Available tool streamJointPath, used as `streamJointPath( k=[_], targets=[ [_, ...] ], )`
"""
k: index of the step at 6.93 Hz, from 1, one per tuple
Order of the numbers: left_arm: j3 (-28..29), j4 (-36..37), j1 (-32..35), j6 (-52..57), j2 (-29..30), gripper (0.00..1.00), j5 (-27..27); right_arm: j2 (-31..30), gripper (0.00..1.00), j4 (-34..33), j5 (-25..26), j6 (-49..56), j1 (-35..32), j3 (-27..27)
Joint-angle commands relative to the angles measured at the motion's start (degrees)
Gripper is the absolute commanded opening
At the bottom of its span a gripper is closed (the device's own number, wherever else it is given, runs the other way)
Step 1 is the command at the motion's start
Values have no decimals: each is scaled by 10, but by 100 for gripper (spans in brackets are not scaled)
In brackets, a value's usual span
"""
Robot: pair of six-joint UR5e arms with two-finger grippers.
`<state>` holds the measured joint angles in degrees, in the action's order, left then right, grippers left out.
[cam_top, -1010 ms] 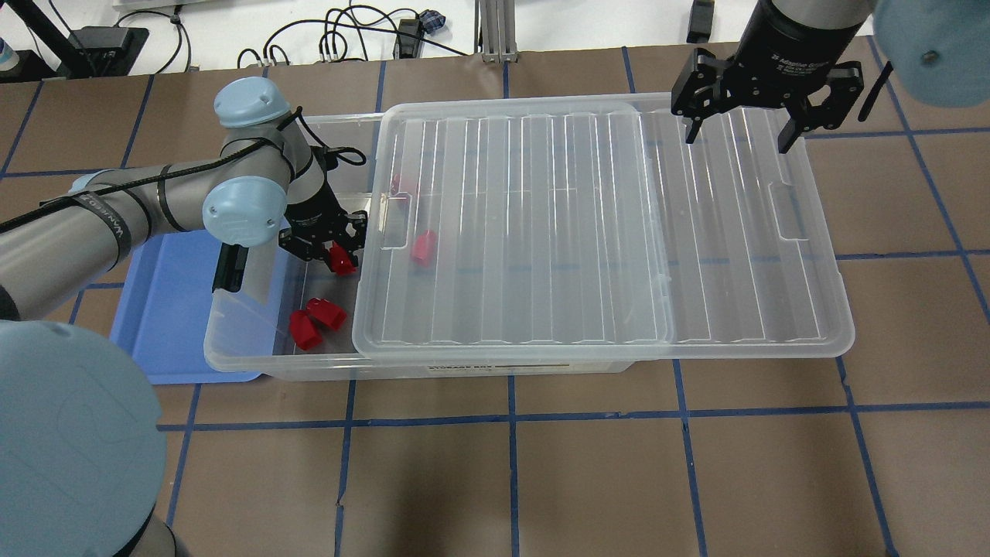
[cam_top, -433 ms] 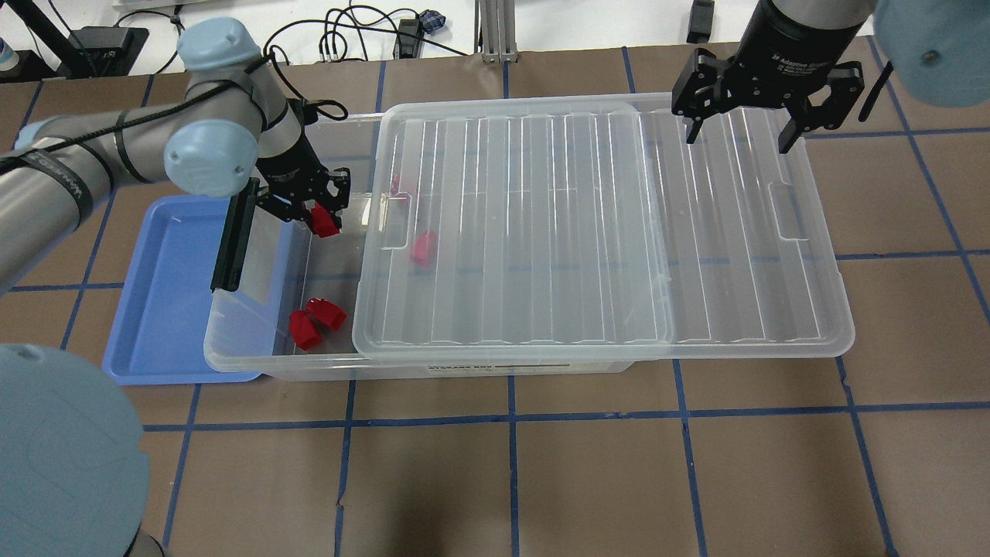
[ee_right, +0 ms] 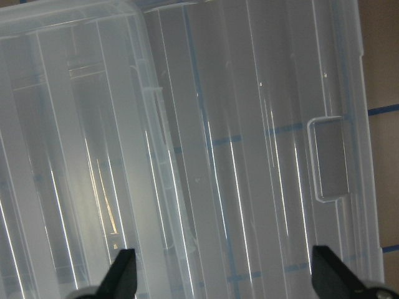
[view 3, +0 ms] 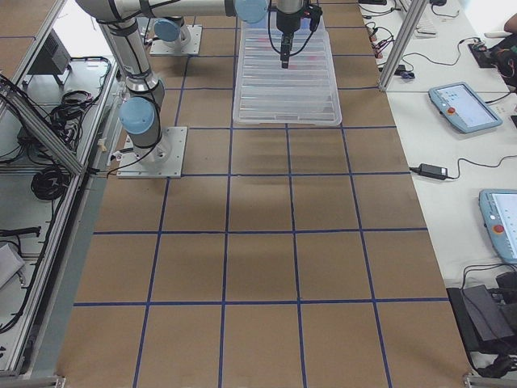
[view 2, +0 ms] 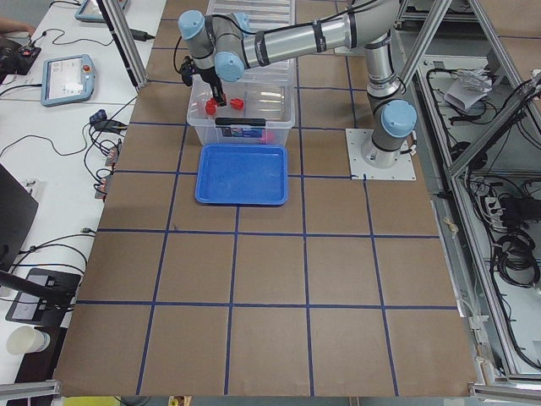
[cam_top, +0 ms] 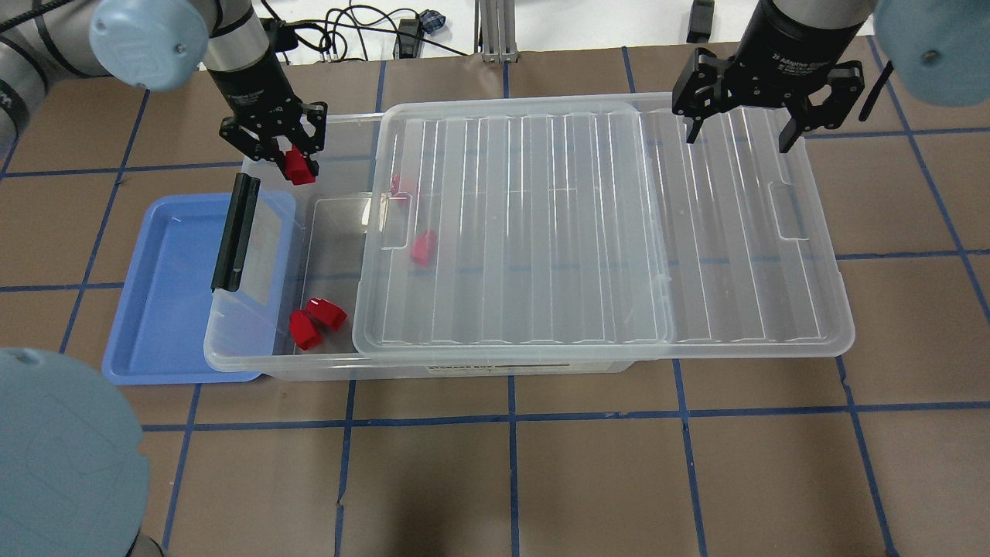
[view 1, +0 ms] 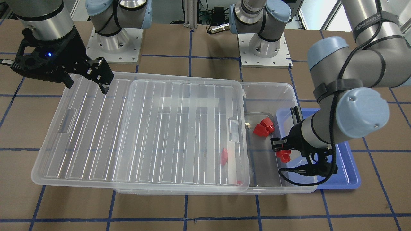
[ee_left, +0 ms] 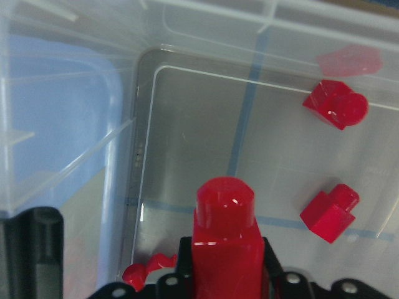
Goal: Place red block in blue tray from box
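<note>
My left gripper (cam_top: 298, 165) is shut on a red block (cam_top: 297, 167) and holds it raised over the far left corner of the box (cam_top: 255, 362). The block also shows in the left wrist view (ee_left: 225, 240) and in the front view (view 1: 284, 156). The box's ribbed lid (cam_top: 526, 232) is slid right, so the left end is uncovered. Two more red blocks (cam_top: 315, 321) lie in that uncovered end, and others (cam_top: 423, 247) show dimly under the lid. The blue tray (cam_top: 166, 294) sits left of the box, holding nothing. My right gripper (cam_top: 739, 143) is open above the lid's far right part.
The box's black latch bar (cam_top: 234, 232) stands along its left end wall, between the uncovered end and the tray. The tray's right edge is tucked under that wall. Cables (cam_top: 340, 35) lie beyond the table's far edge.
My left gripper has risen out of the box with the red block and moved toward the far side of the table. The right gripper has not moved.
</note>
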<state>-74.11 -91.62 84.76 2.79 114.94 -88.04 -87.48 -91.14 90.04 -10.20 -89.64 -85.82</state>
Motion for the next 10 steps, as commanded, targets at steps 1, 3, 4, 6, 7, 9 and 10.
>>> streamJointPath(
  k=[1, 3, 4, 6, 7, 9, 10],
  targets=[
    [24, -22, -77, 141, 2, 4, -14, 3, 100, -1, 0, 17, 11, -1],
    [9, 5, -151, 337, 19, 4, -14, 6, 100, -3, 8, 81, 56, 7],
    [-8, 24, -172, 351, 28, 4, -14, 6, 100, -2, 8, 156, 95, 4],
    [-85, 129, -196, 392, 38, 3, -14, 7, 100, 0, 8, 282, 164, -8],
    [-138, 188, -214, 392, 39, 4, -13, 13, 100, -10, 32, 322, 184, -30],
    [-210, 255, -219, 389, 37, 17, -11, 27, 100, -16, 56, 345, 245, -77],
    [-219, 259, -218, 382, 26, 87, -8, 48, 100, -66, 60, 348, 247, -104]
  ],
)
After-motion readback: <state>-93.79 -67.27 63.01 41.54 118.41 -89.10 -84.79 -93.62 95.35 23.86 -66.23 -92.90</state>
